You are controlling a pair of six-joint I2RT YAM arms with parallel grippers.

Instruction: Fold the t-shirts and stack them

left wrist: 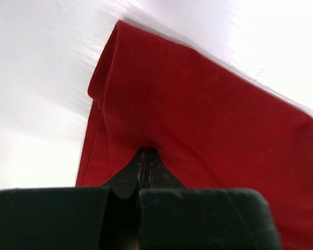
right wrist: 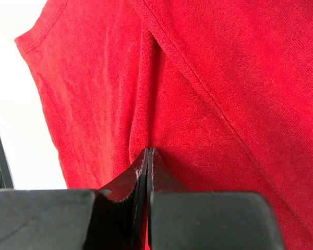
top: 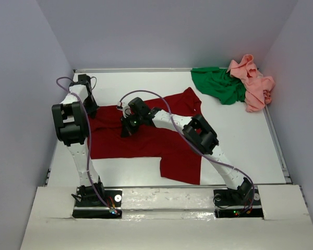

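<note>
On table (top: pixel 245 146) centre, overhead view, dark red t-shirt (top: pixel 146 140) spread flat, green t-shirt (top: pixel 219 85) and pink t-shirt (top: pixel 254 83) heaped at far right corner, wrist views alone show left gripper (left wrist: pixel 145 156) clamped on its folded edge, right gripper (right wrist: pixel 147 156) pinching red cloth.

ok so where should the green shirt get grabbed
Probably pinch the green t-shirt at its near-left edge, coming from the near left. The salmon pink t-shirt crowds its right side, and the back wall sits close behind.
</note>
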